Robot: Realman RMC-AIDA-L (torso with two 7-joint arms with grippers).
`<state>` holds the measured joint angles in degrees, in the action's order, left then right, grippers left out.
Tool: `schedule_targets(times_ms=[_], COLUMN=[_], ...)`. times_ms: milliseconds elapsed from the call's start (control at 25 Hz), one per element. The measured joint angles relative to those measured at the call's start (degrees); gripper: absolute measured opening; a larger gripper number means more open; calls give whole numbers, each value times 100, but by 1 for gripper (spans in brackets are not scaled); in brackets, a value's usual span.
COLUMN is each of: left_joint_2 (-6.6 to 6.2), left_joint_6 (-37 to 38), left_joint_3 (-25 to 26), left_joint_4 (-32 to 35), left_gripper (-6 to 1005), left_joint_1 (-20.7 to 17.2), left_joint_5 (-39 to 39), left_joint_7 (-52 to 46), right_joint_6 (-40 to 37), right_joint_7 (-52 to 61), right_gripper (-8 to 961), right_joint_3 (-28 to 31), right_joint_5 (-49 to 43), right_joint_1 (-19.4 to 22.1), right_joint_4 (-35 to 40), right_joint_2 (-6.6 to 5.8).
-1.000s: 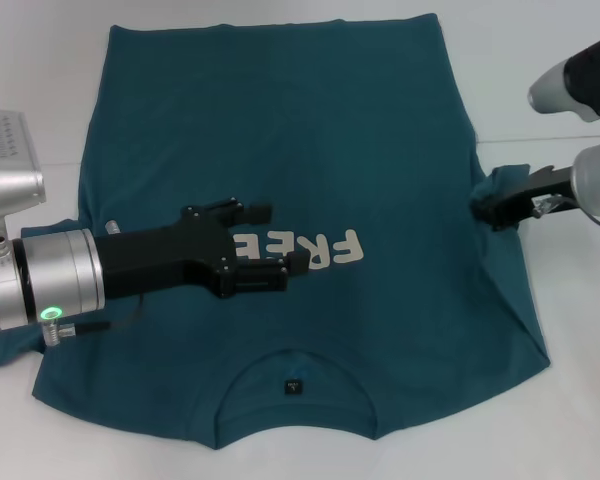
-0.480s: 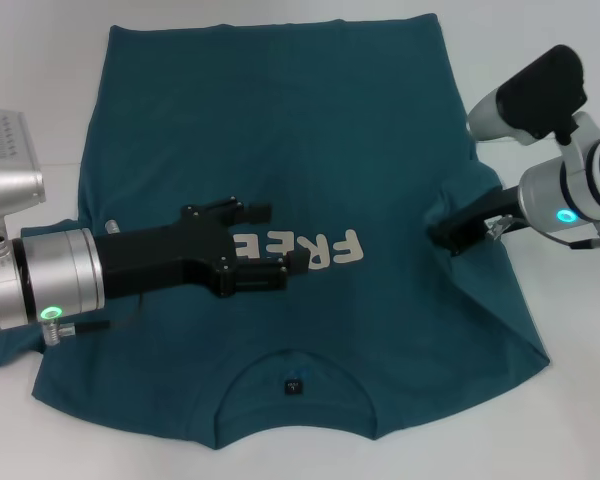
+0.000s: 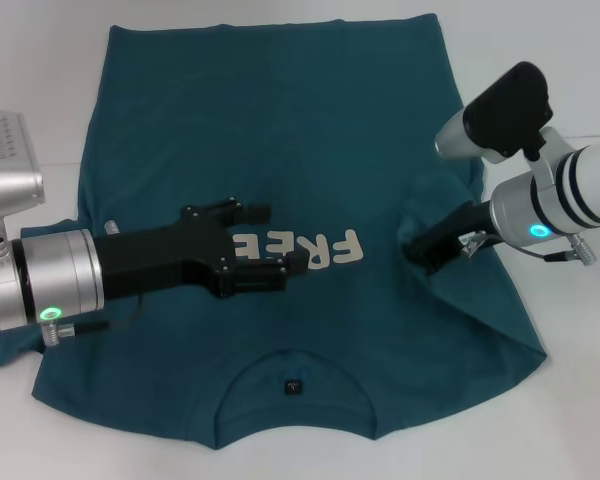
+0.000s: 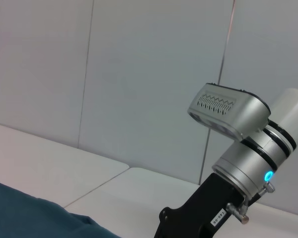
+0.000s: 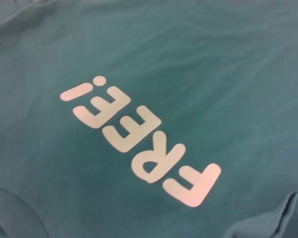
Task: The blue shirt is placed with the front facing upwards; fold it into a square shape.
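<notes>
The blue shirt point(image 3: 280, 130) lies flat, front up, with its collar and small dark neck label point(image 3: 294, 386) near me. My left gripper point(image 3: 270, 241) is open and lies over the chest, covering the left part of the white "FREE!" lettering point(image 3: 335, 248). My right gripper point(image 3: 421, 250) is shut on the shirt's right sleeve and holds the cloth lifted inward over the body of the shirt. The right wrist view shows the lettering point(image 5: 144, 144) and a raised fold of cloth point(image 5: 288, 218). The left wrist view shows a corner of the shirt point(image 4: 30, 213) and the right arm point(image 4: 238, 163).
The shirt lies on a white table point(image 3: 580, 420). The left sleeve point(image 3: 5, 350) lies partly under my left arm. A grey panelled wall point(image 4: 139, 74) stands behind the table.
My right gripper has moved left, inward over the shirt, dragging the right sleeve with it from the shirt's edge. The left arm has not moved.
</notes>
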<state>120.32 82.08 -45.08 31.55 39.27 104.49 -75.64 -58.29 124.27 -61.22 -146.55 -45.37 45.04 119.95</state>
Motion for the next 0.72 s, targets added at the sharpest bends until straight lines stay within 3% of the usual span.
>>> schedule_targets(times_ms=[720], left_joint_2=[16], left_joint_6=[-9], left_joint_3=[9], left_joint_4=[0], left_gripper=[919], left_joint_1=[2], left_joint_5=[1], left_joint_7=[63], right_joint_6=[382], right_joint_7=[38], right_gripper=[48], right_joint_3=[-171], right_joint_5=[66], right_joint_1=[-152], right_joint_4=[-372], right_joint_2=[-1])
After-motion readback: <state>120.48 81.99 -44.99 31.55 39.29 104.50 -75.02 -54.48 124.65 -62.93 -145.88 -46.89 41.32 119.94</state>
